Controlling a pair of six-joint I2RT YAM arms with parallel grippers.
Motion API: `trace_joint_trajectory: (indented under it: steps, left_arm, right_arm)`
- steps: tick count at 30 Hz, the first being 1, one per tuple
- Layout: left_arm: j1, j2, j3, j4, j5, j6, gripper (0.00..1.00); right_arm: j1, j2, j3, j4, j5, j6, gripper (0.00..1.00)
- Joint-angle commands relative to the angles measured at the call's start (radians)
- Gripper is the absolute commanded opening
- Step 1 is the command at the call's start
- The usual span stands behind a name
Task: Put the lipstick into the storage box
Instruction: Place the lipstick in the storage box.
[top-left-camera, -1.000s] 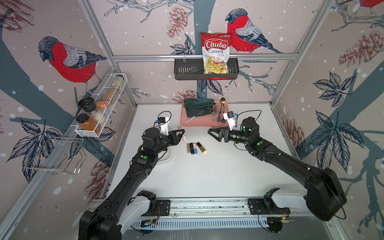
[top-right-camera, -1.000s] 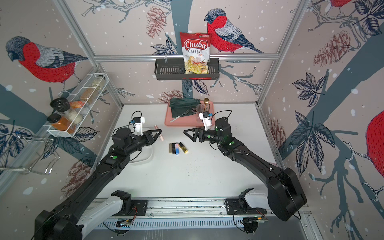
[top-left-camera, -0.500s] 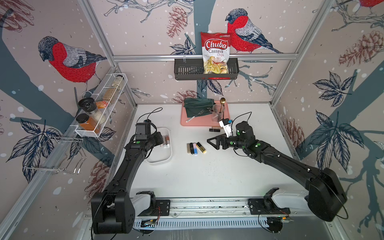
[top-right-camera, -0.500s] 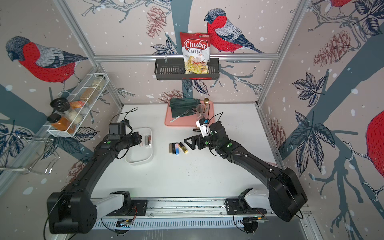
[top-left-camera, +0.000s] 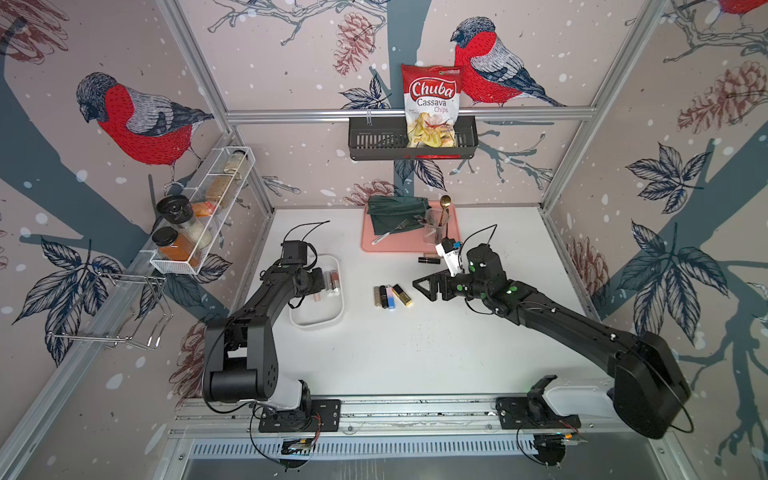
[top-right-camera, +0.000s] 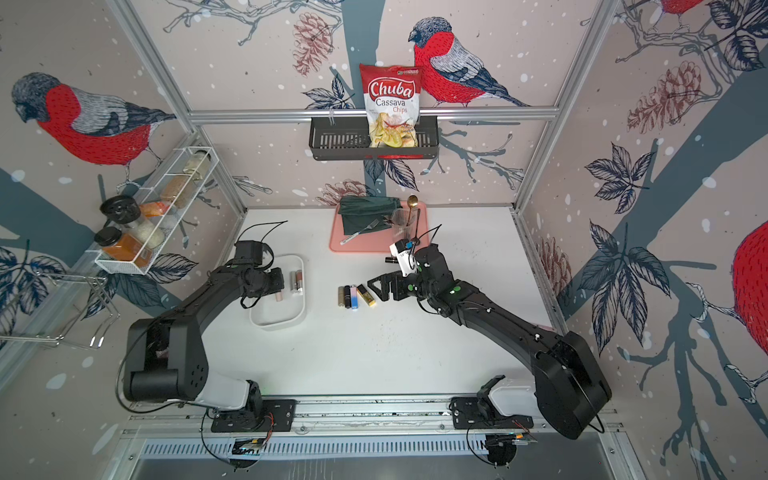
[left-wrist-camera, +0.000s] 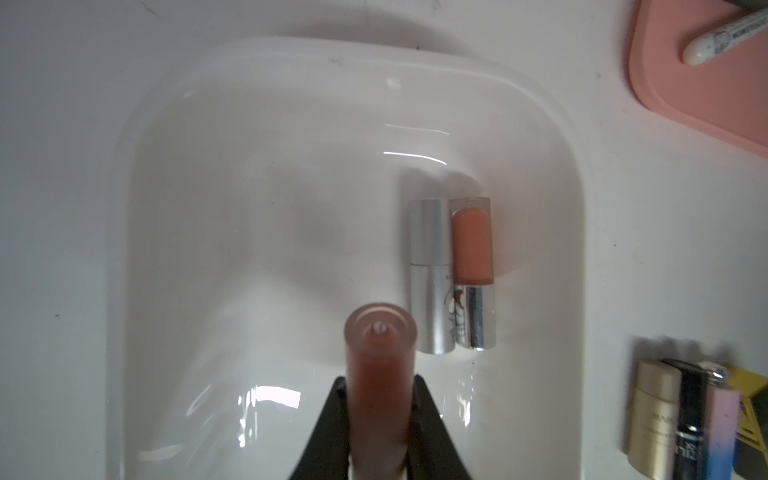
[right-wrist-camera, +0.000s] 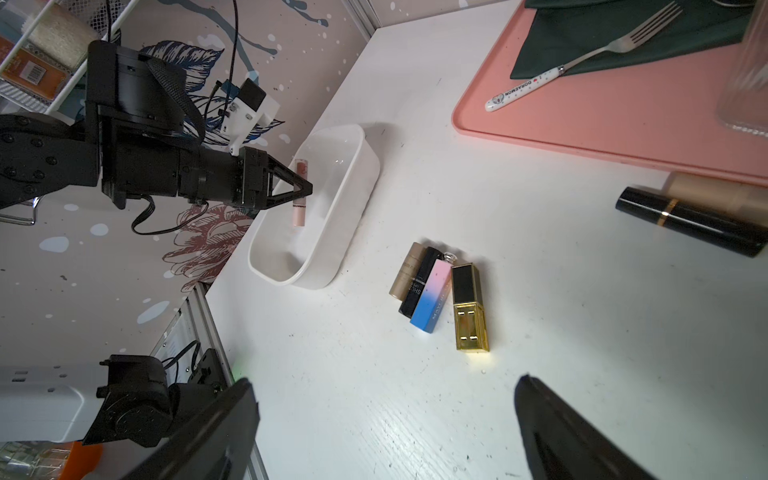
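A wire rack (top-left-camera: 174, 266) with jars hangs on the left wall. The left arm reaches out over the storage box (top-left-camera: 316, 326), a white bin at the left of the white table (top-left-camera: 415, 340). The left gripper (right-wrist-camera: 303, 190) is closed tight on a pink lipstick (left-wrist-camera: 380, 357), pinching it across its body, with the tube pointing down into the box. Whether its lower end touches the floor of the box cannot be told.

Two more tubes lie flat side by side inside the box, along its right wall: a silver lipstick (left-wrist-camera: 430, 274) and, touching it, a clear-capped orange lipstick (left-wrist-camera: 473, 266). The held tube hangs just left of this pair.

Right of the box, four lipsticks (top-left-camera: 390, 296) lie packed in a row on the table: beige, black, pink-and-blue and gold. Just right of them hovers the right gripper (right-wrist-camera: 385, 380), its fingers (right-wrist-camera: 540, 415) spread wide and holding nothing.

Farther back, a black lipstick (top-left-camera: 429, 260) lies against the near edge of a pink tray (top-left-camera: 415, 245). The tray carries a green napkin (top-left-camera: 395, 212), a fork (top-left-camera: 392, 230) and a glass (top-left-camera: 436, 226). On the far wall a black basket (top-left-camera: 374, 141) holds a bag of chips (top-left-camera: 432, 104).
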Motion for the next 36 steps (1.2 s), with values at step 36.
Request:
trace_joint_trajectory:
  steps: [36]
  left_arm:
    - [0.05,-0.102,-0.024,0.229,0.403,-0.033,0.43]
  right_arm:
    - [-0.137,0.128,0.163,-0.222,0.261,-0.037,1.0]
